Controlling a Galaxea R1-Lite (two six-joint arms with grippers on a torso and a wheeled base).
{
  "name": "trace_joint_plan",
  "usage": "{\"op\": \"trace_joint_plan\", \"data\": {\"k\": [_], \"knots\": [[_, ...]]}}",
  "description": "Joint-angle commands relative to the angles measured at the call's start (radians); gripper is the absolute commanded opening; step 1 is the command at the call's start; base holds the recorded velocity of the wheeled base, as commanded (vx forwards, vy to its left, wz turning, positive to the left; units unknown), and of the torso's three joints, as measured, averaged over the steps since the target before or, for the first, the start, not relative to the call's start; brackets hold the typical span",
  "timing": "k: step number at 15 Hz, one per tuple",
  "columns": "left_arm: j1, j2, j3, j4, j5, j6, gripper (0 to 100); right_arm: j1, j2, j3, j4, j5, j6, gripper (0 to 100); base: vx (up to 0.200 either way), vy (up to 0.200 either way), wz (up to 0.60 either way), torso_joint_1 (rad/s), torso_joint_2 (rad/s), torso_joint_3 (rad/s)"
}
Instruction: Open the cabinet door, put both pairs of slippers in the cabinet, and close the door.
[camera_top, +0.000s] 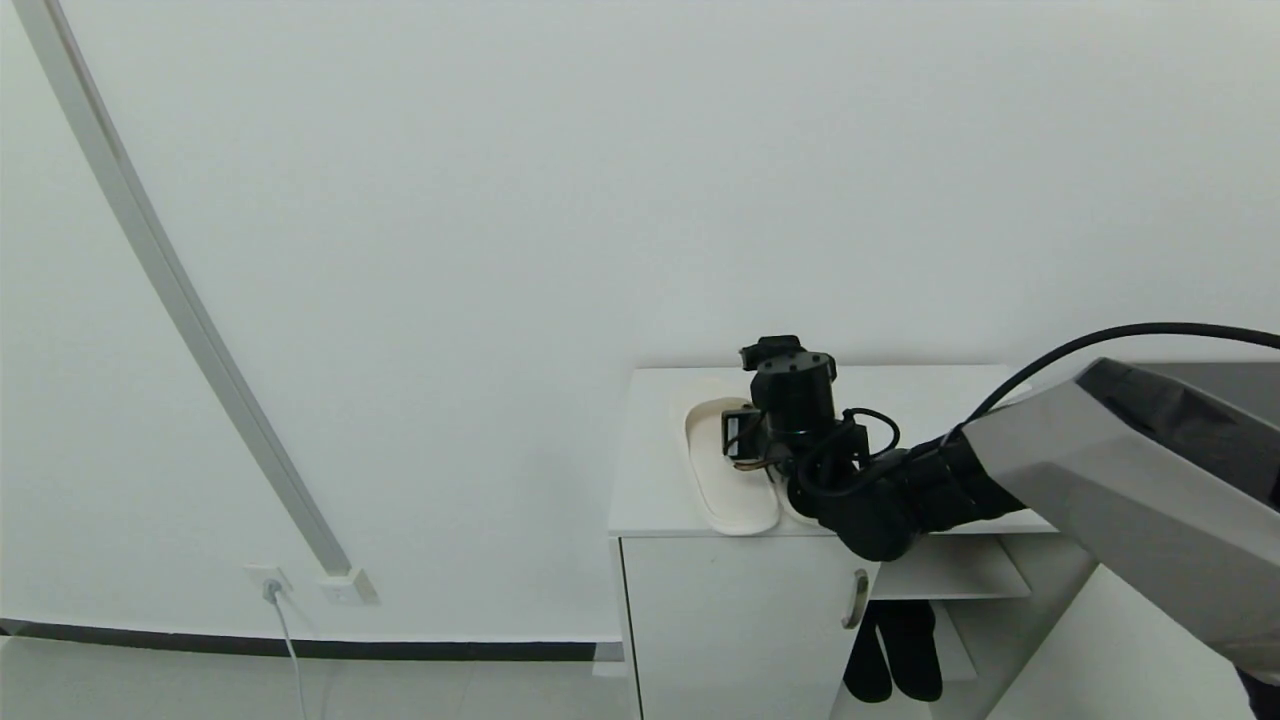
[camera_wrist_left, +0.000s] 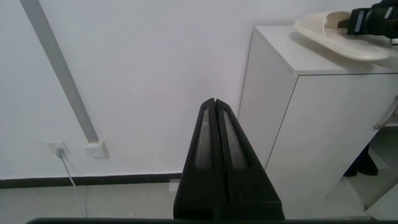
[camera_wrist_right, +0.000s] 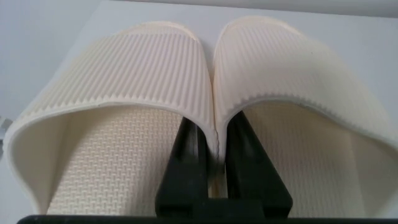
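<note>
A pair of cream slippers (camera_top: 722, 478) lies side by side on top of the white cabinet (camera_top: 650, 490). My right gripper (camera_top: 752, 447) is over them. In the right wrist view one finger sits inside each slipper (camera_wrist_right: 124, 93), and my right gripper (camera_wrist_right: 213, 168) is shut on their touching inner walls. The cabinet's right side stands open, and a pair of black slippers (camera_top: 893, 650) rests on its lower shelf. Its left door with the handle (camera_top: 856, 598) is shut. My left gripper (camera_wrist_left: 214, 106) is shut and empty, in front of the cabinet's left side, at about the height of the cream slippers (camera_wrist_left: 336, 34).
A grey trunking strip (camera_top: 170, 280) runs slantwise down the white wall to the left of the cabinet. Near the floor is a wall socket with a cable (camera_top: 268, 585). Bare floor lies left of the cabinet.
</note>
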Motion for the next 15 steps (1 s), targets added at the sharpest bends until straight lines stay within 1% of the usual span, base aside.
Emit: {"op": "trace_joint_plan", "data": {"k": [1,3,4,5,9,11,13,15], "knots": [[0.001,0.001,0.0,0.0,0.0,0.0,0,0.02,-0.103,0.074,-0.006,0.003,0.0,0,0.0,0.0,0.0,0.0,0.0,0.0],[-0.001,0.001,0.0,0.0,0.0,0.0,0,0.034,-0.184,0.167,-0.029,0.012,0.001,0,0.0,0.0,0.0,0.0,0.0,0.0],[0.001,0.001,0.0,0.0,0.0,0.003,0,0.046,-0.255,0.261,-0.063,0.041,0.001,0,0.0,0.0,0.0,0.0,0.0,0.0],[0.001,0.001,0.0,0.0,-0.001,0.003,0,0.05,-0.293,0.302,-0.072,0.057,0.001,0,0.0,0.0,0.0,0.0,0.0,0.0],[0.001,0.001,0.0,0.0,0.006,-0.002,0,0.103,-0.486,0.546,-0.084,0.135,0.0,0,0.0,0.0,0.0,0.0,0.0,0.0],[0.001,0.001,0.0,0.0,0.008,0.0,0,0.123,-0.563,0.667,-0.103,0.195,-0.002,0,0.0,0.0,0.0,0.0,0.0,0.0],[0.001,0.001,0.0,0.0,0.006,0.0,0,0.116,-0.612,0.753,-0.127,0.258,-0.002,0,0.0,0.0,0.0,0.0,0.0,0.0],[-0.001,0.001,0.0,0.0,0.006,0.0,0,0.086,-0.644,0.802,-0.14,0.33,-0.005,0,0.0,0.0,0.0,0.0,0.0,0.0]]}}
